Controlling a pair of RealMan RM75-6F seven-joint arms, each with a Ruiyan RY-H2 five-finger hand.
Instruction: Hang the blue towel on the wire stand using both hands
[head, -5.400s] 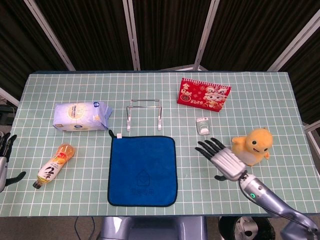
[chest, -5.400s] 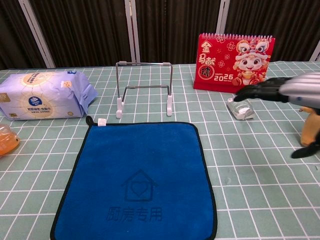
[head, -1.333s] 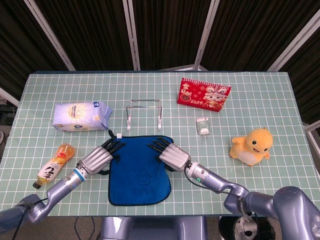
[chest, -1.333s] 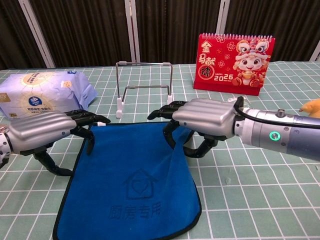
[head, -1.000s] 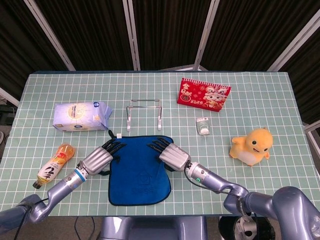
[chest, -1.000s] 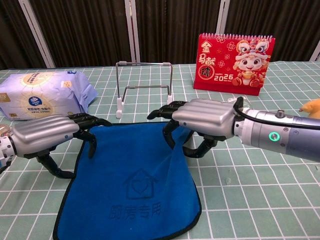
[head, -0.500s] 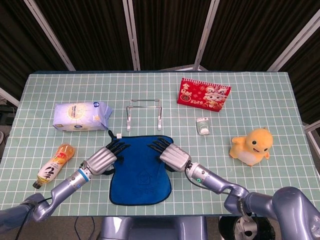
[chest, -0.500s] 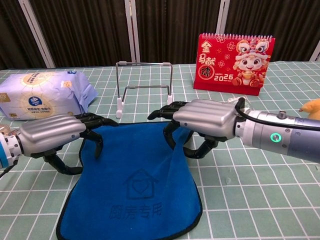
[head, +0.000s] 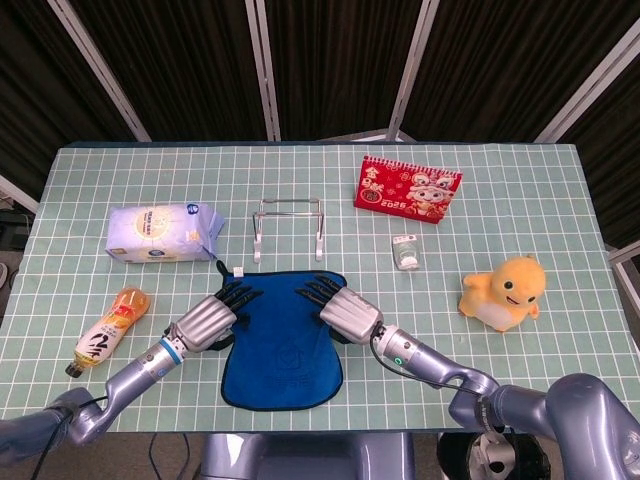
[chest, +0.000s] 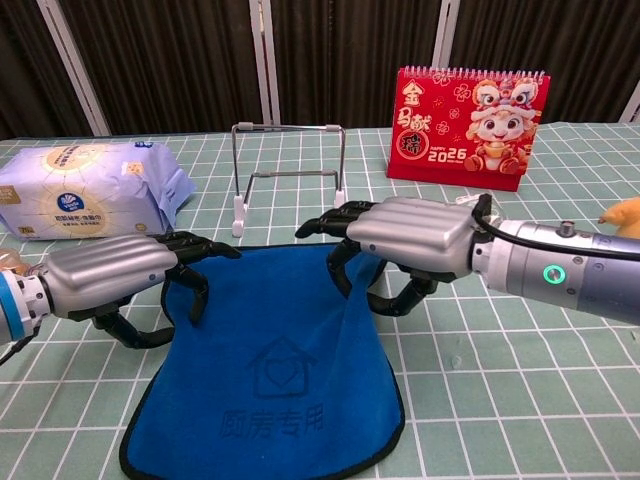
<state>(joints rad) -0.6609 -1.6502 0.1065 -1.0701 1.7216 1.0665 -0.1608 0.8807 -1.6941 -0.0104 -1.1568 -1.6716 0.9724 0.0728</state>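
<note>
The blue towel (head: 283, 352) (chest: 270, 375) lies at the table's near middle, its side edges drawn in and its far edge still flat on the surface. My left hand (head: 205, 320) (chest: 112, 272) grips the far left corner, fingers curled over the edge and thumb under it. My right hand (head: 348, 312) (chest: 412, 235) pinches the bunched far right corner. The wire stand (head: 288, 228) (chest: 289, 175) is upright and bare just beyond both hands, a short gap from the towel's far edge.
A tissue pack (head: 163, 232) (chest: 85, 190) lies at the far left, with a bottle (head: 108, 332) nearer the front. A red calendar (head: 407, 190) (chest: 470, 125), a small jar (head: 405, 252) and a yellow duck toy (head: 505, 292) are on the right.
My left hand has slid right onto the towel's far left corner and closed on it, pulling the left edge inward. The right hand has moved left and down onto the far right corner and closed on it.
</note>
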